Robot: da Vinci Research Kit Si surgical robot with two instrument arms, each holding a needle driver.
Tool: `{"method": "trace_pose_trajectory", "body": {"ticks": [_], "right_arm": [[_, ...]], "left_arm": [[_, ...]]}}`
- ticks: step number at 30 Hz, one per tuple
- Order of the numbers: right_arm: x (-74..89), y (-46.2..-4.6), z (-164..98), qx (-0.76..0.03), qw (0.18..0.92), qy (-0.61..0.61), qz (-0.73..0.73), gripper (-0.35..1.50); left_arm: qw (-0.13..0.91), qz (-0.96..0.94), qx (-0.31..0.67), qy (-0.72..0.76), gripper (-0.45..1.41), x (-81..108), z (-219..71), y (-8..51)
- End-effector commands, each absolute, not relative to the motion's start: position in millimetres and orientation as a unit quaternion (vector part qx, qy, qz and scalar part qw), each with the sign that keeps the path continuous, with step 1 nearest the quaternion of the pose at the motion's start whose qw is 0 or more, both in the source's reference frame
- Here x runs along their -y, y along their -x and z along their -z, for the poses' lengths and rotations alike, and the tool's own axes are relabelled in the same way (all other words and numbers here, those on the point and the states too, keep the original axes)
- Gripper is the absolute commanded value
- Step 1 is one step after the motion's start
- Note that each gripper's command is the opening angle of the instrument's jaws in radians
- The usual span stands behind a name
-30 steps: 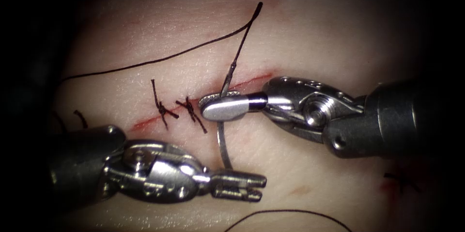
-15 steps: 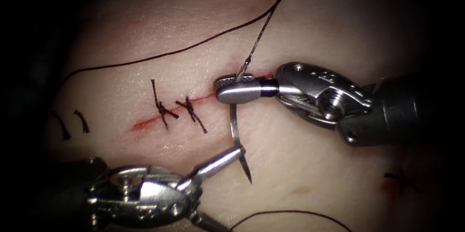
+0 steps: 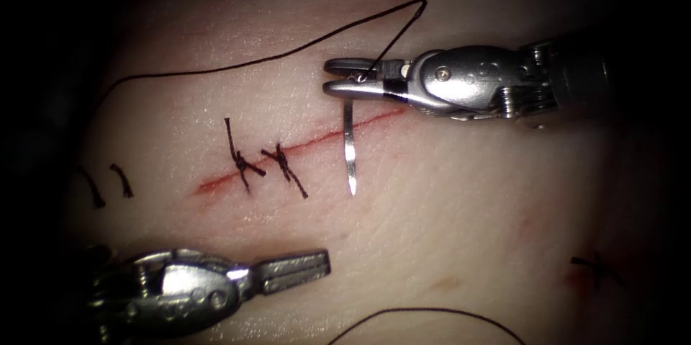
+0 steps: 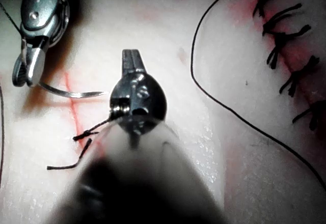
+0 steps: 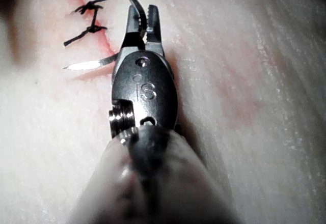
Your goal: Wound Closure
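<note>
Here, the right tool (image 3: 344,77) gripped the needle (image 3: 349,150) near its thread end, clear of the tissue (image 3: 468,194), its tip crossing the cut (image 3: 317,143). The left tool (image 3: 295,271), jaws closed, held nothing. The left wrist view showed more stitches (image 4: 285,40).

Endoscope looks down from above and in front; both close wrist views share the cut (image 3: 317,145).

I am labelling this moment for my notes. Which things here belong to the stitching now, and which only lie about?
In use:
- right tool, shut on the needle near its thread end; needle free above the tissue
- thread
- cut

Lying about:
- left tool, holding nothing
- two finished knots
- cut thread ends
</note>
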State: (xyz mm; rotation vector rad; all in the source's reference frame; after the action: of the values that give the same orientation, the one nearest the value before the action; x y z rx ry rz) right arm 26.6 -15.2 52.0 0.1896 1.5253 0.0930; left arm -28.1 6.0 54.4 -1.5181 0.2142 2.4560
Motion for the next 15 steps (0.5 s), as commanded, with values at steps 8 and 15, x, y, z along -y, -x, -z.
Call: {"method": "trace_pose_trajectory", "body": {"ticks": [8,15], "right_arm": [[14.7,-29.2,-52.5,-0.687,0.725,-0.034,0.017,-0.35],[14.7,-29.2,-52.5,-0.69,0.722,-0.005,0.05,-0.35]], "left_arm": [[0.174,-0.866,-0.1,0.458,-0.33,-8.0,-58.9,28.7],[0.197,-0.875,-0.119,0.426,-0.28,-8.7,-62.2,29.6]]}}
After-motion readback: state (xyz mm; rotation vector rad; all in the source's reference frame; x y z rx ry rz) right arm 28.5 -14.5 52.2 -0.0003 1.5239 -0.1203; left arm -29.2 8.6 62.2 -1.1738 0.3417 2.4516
